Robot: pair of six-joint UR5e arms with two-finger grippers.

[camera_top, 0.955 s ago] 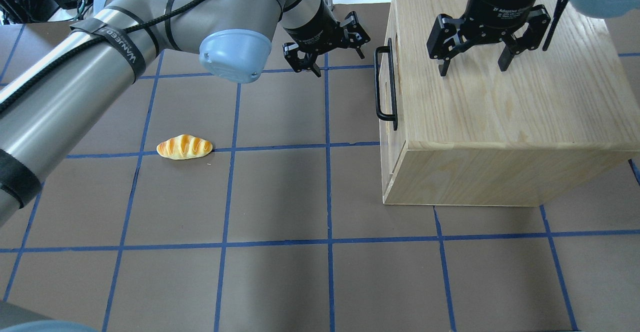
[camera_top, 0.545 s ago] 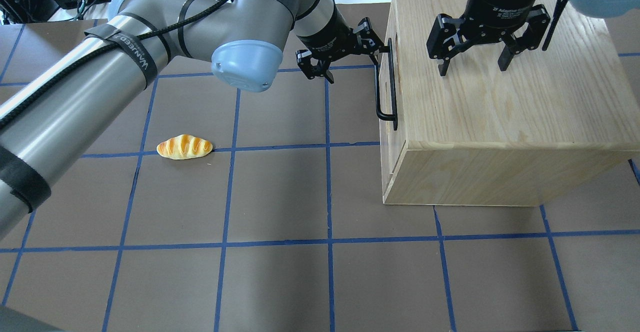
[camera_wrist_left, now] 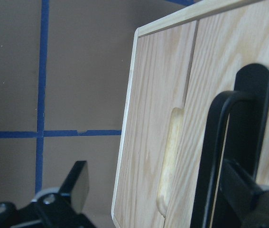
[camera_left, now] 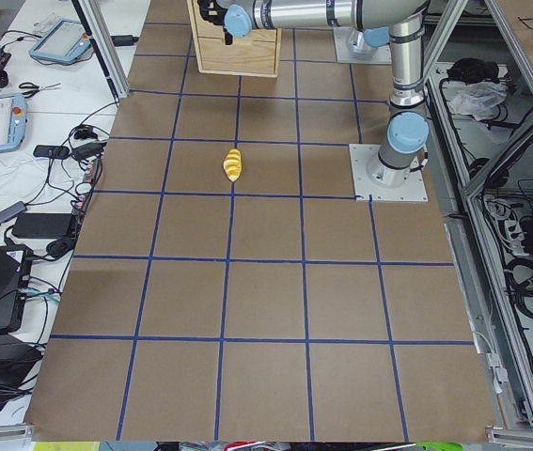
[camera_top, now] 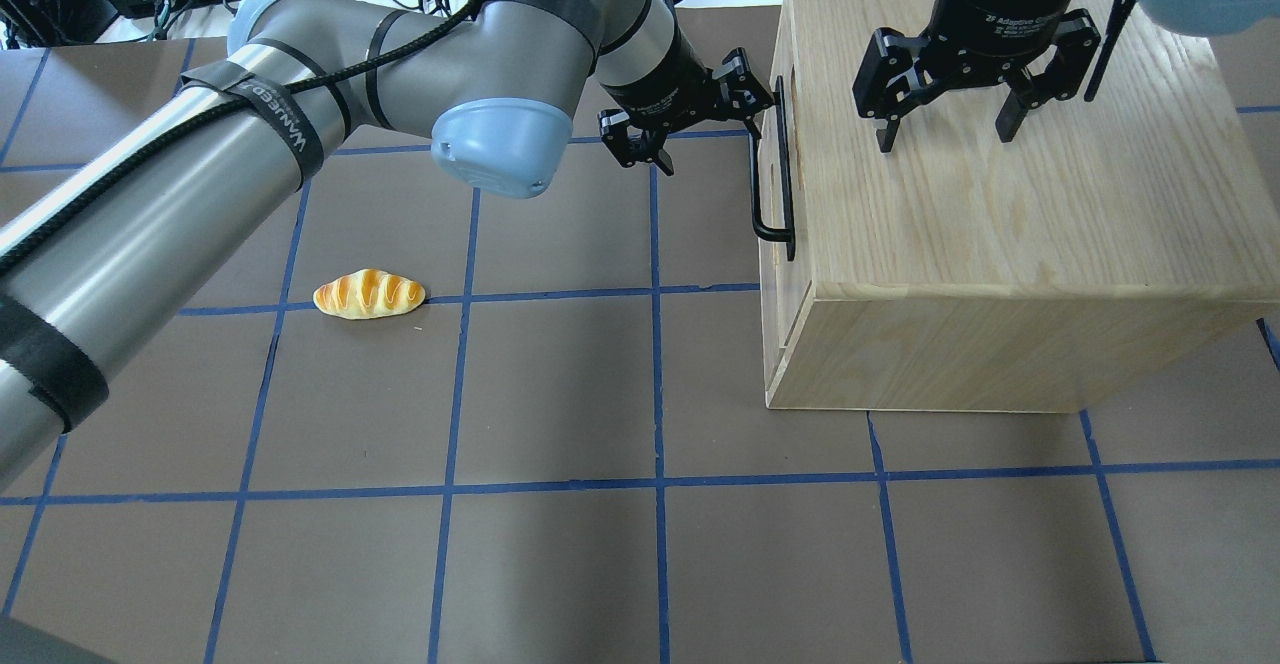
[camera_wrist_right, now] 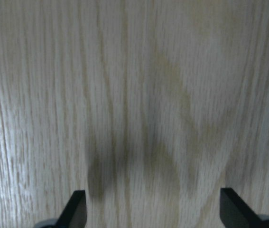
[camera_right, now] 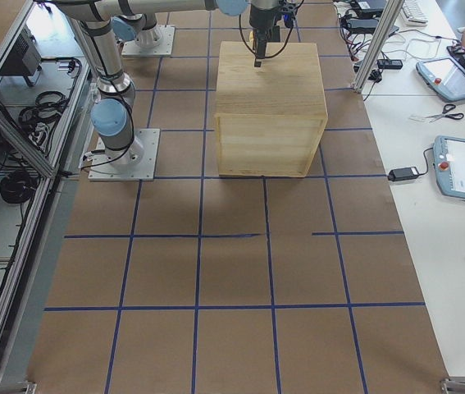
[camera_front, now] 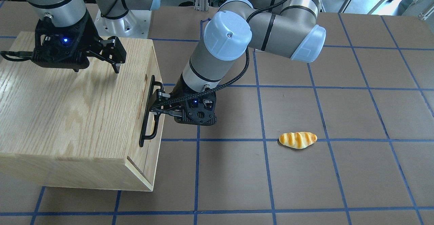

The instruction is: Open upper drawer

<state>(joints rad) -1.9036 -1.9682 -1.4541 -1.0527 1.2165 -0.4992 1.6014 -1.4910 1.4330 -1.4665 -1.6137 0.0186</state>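
- I am looking down on a bench [camera_top: 560, 564] covered in brown matting, with blue tape lines [camera_top: 657, 394] dividing it into squares.
- Light is falling from above, leaving soft grey shadows on the matting.
- A white side table [camera_right: 429, 139] is running along one edge, carrying a teach pendant [camera_right: 464, 168] and scissors [camera_right: 443, 117].
- Aluminium framing [camera_right: 12, 129] and coiled black cables [camera_right: 47, 103] are lining the opposite side.

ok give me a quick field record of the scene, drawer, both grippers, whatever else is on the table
upper drawer: looks shut, front flush with the cabinet
handle: black bar, not yet gripped
left gripper: open, at the handle's end farther from the robot
right gripper: open, above the cabinet top, holding nothing
bread roll: on the table, apart from the cabinet and both arms
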